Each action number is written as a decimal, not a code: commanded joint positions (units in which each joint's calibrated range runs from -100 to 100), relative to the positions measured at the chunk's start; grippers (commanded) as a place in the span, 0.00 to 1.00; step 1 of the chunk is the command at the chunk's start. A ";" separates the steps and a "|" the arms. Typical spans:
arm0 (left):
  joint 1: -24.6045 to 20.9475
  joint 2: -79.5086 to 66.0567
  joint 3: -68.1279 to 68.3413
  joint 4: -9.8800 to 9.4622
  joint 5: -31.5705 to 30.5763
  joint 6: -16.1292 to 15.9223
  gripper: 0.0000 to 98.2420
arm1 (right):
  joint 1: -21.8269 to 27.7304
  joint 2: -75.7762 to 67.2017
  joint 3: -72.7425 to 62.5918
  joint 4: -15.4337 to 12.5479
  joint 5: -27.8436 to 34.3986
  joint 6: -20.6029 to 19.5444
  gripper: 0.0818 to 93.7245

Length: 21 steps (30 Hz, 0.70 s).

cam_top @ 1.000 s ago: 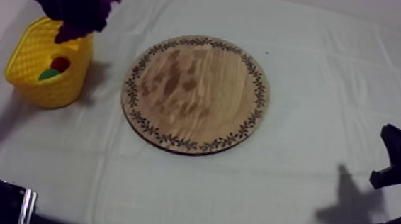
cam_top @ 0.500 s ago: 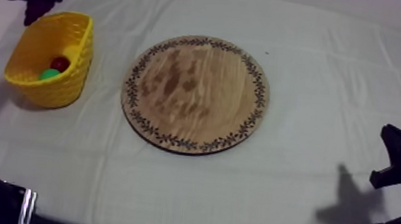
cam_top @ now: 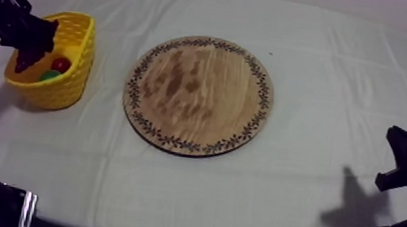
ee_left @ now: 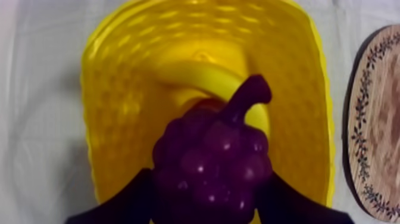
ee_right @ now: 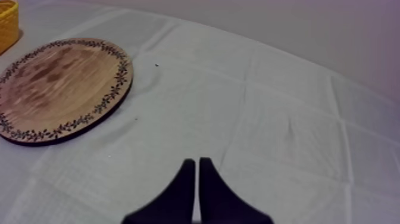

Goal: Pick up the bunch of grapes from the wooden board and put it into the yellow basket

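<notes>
Found the left pincer (ee_left: 209, 205) clamped on the grapes (ee_left: 211, 155), one black finger at each side of the bunch, stem tilted up and away from the pincer. Observed pincer and grapes hanging over the open mouth of the basket (ee_left: 119, 89). Cannot tell whether the bunch touches anything below it. Noted directly beyond the grapes a banana (ee_left: 205, 76), lying curved inside the basket. Noted from above, just beside the pincer and within the basket, a small red fruit (cam_top: 60, 64) and a green fruit (cam_top: 50, 75), touching each other. Recorded the board (cam_top: 197, 96) flat on the desk (cam_top: 329, 49), near the basket on the side away from the left pincer, apart from it. Found the right pincer (ee_right: 197, 170) well apart from all this, past the board, fingers together as a narrow wedge with nothing between them, well above the desk.
</notes>
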State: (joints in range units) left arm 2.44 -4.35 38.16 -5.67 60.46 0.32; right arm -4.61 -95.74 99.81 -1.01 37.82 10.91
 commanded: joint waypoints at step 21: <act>0.28 -1.75 -1.36 -4.33 -5.69 3.56 0.97 | 0.02 -0.01 -0.03 0.01 0.00 0.01 0.00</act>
State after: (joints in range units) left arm 2.71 -6.01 36.89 -9.84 54.95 3.50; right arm -4.61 -95.74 99.81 -1.01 37.82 10.91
